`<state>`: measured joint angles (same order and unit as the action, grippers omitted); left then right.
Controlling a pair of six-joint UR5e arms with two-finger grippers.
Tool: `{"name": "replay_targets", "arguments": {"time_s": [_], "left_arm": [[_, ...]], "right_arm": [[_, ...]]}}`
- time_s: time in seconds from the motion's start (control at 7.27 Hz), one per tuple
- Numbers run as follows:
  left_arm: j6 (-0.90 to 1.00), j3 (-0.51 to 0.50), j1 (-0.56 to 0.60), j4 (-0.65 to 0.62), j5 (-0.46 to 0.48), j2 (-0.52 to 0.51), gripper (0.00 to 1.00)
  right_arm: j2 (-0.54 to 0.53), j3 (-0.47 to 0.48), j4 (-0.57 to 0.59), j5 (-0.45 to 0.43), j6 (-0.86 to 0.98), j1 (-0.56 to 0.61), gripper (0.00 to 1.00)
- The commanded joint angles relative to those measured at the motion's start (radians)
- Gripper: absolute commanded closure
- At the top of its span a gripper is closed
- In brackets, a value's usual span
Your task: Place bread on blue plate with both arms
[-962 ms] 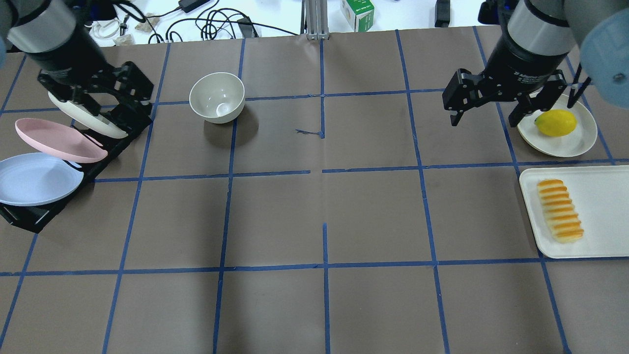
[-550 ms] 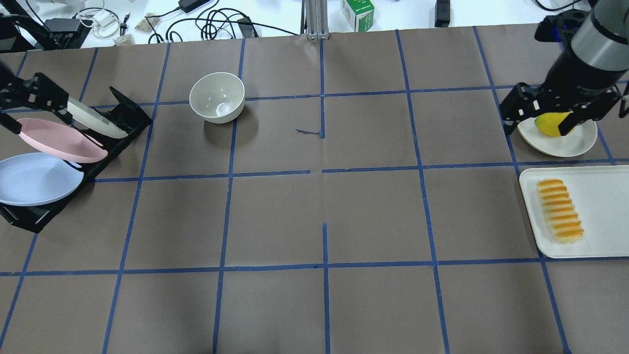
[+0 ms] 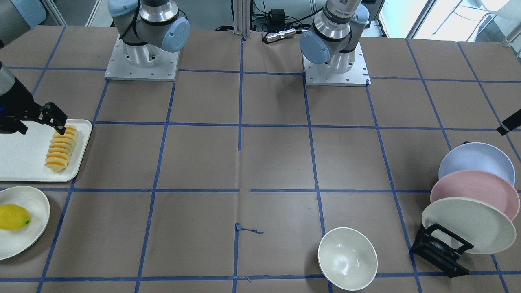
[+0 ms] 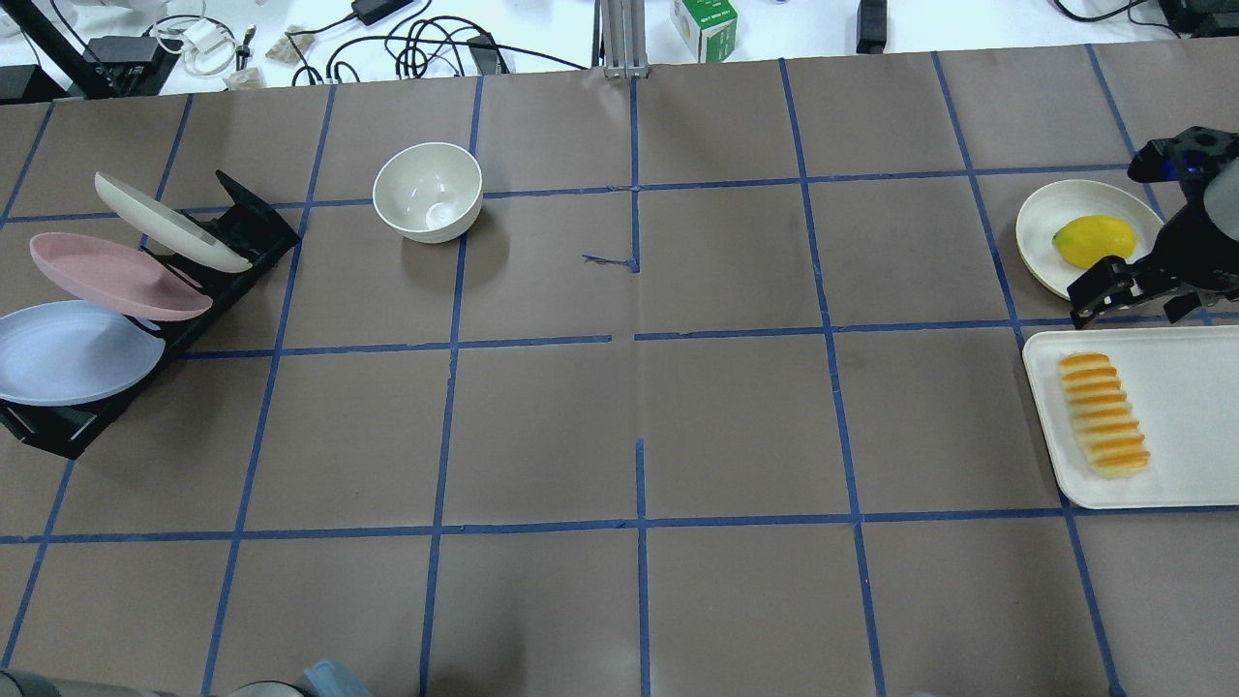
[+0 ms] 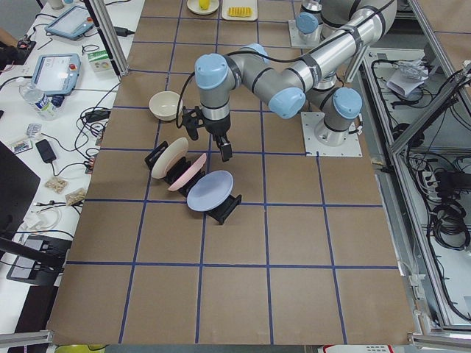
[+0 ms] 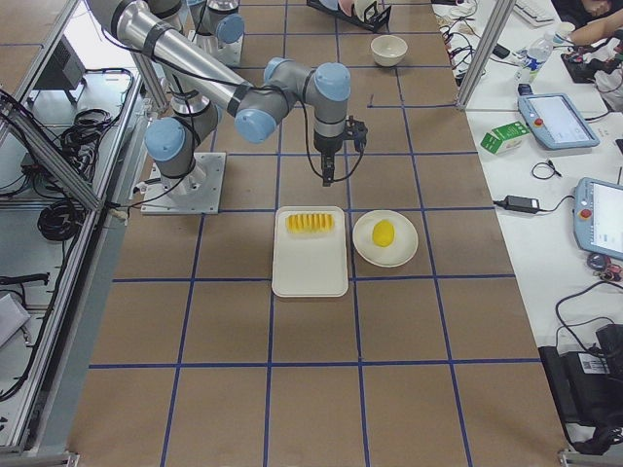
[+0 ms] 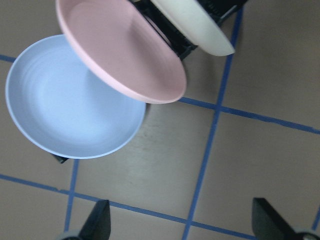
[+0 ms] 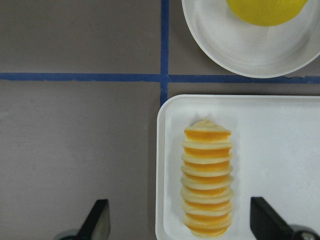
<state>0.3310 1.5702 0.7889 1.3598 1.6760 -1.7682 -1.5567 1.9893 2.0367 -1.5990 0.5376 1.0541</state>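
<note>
The bread (image 4: 1103, 414) lies on a white tray (image 4: 1195, 426) at the table's right; it also shows in the right wrist view (image 8: 207, 177). My right gripper (image 4: 1137, 302) hangs open and empty above the tray's far edge, between the bread and the lemon plate; its fingertips (image 8: 98, 220) straddle the bread's far end. The blue plate (image 4: 73, 353) leans in the nearest slot of a black rack (image 4: 247, 227) at the left and shows in the left wrist view (image 7: 70, 100). My left gripper (image 7: 180, 227) is open and empty, high above the table beside the rack.
A pink plate (image 4: 116, 276) and a cream plate (image 4: 169, 223) lean in the same rack behind the blue one. A cream bowl (image 4: 428, 191) stands at the far left-centre. A yellow lemon (image 4: 1094, 240) lies on a cream plate (image 4: 1041, 223) beyond the tray.
Both arms swung outward. The left gripper left the overhead view past its left edge. The right gripper moved right and nearer, from the lemon plate to the tray's far edge.
</note>
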Motion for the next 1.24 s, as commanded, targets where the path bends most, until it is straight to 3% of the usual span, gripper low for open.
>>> {"name": "replay_targets", "arguments": {"time_s": [0.0, 0.41, 0.83, 0.96, 1.1], "left_arm": [[-0.012, 0.007, -0.040, -0.142, 0.004, -0.115, 0.00], [-0.070, 0.007, -0.042, -0.159, 0.005, -0.215, 0.00], [-0.127, 0.007, -0.051, -0.159, 0.005, -0.244, 0.00], [-0.118, -0.007, -0.051, -0.159, 0.048, -0.244, 0.49], [-0.124, 0.001, -0.051, -0.157, 0.104, -0.244, 0.77]], "right_arm": [[0.049, 0.060, 0.088, -0.002, 0.038, -0.066, 0.00], [0.168, 0.069, 0.151, -0.048, 0.027, -0.094, 0.00], [0.250, 0.069, 0.166, -0.087, -0.005, -0.094, 0.00], [0.268, 0.069, 0.168, -0.090, -0.011, -0.094, 0.00], [0.277, 0.068, 0.168, -0.091, -0.013, -0.094, 0.00]]}}
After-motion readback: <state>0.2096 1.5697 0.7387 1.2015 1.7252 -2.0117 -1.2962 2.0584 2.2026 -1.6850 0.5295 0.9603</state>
